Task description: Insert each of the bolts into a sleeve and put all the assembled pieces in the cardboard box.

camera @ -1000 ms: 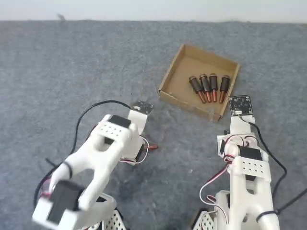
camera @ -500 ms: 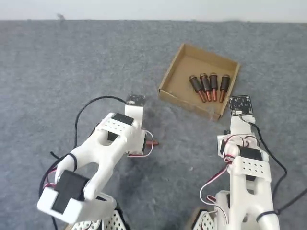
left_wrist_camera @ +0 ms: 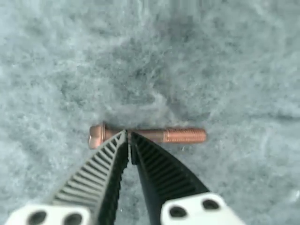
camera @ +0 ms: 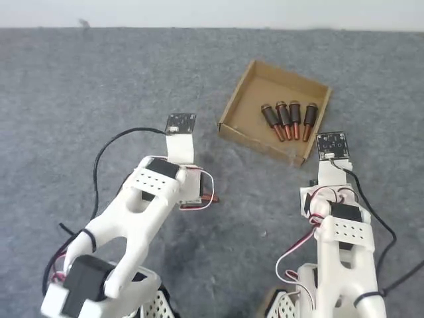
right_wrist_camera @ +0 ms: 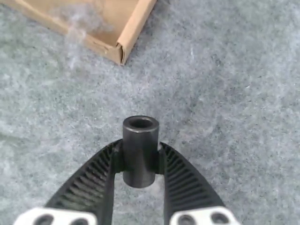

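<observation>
Counting one cardboard box (camera: 260,142) holding four assembled pieces (camera: 288,121), I see the right gripper (right_wrist_camera: 139,151) just outside its near corner, clamped on one black sleeve (right_wrist_camera: 140,133), bore up to receive a bolt. Farther from the box, the left gripper (left_wrist_camera: 127,136) is shut empty just above one copper-coloured bolt (left_wrist_camera: 183,135), which lies flat on the carpet.

Copper bolt (left_wrist_camera: 147,135) lying flat, black sleeve (right_wrist_camera: 139,151) upright, four pieces (camera: 295,114) in cardboard box (camera: 262,147)
</observation>
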You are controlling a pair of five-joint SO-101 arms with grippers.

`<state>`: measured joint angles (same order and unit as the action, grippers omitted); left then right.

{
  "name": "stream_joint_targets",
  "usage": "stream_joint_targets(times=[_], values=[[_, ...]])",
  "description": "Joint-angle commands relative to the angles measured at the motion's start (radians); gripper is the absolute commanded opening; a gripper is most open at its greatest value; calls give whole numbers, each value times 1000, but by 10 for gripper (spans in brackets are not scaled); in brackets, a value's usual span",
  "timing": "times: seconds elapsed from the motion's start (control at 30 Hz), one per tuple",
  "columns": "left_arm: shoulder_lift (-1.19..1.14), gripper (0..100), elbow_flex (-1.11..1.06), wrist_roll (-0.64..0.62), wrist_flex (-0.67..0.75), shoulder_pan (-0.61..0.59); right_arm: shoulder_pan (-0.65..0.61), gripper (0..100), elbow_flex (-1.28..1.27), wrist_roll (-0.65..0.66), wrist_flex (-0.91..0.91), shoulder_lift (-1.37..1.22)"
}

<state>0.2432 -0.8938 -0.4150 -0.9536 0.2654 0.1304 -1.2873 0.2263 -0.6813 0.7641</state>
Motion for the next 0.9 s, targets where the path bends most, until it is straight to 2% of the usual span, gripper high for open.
stream_joint_targets(times=[0.0, 0.1, 0.23, 0.37, 0.6, 0.73, 0.87], values=[[12, 13, -4, -5, 5, 5, -8, 6, 8, 17, 8, 39], [64, 13, 24, 5, -86, 6, -10, 6, 8, 17, 8, 39], [167, 13, -39, 133, -89, -2, -8, 6, 6, 17, 8, 39], [114, 13, -53, 104, -46, -28, -12, 6, 6, 17, 8, 38], [-86, 13, 50, 100, -52, -51, -8, 6, 6, 17, 8, 38], [-106, 13, 70, 98, -46, -52, -8, 6, 6, 17, 7, 38], [-110, 13, 62, 72, 31, -52, -12, 6, 6, 17, 7, 38]])
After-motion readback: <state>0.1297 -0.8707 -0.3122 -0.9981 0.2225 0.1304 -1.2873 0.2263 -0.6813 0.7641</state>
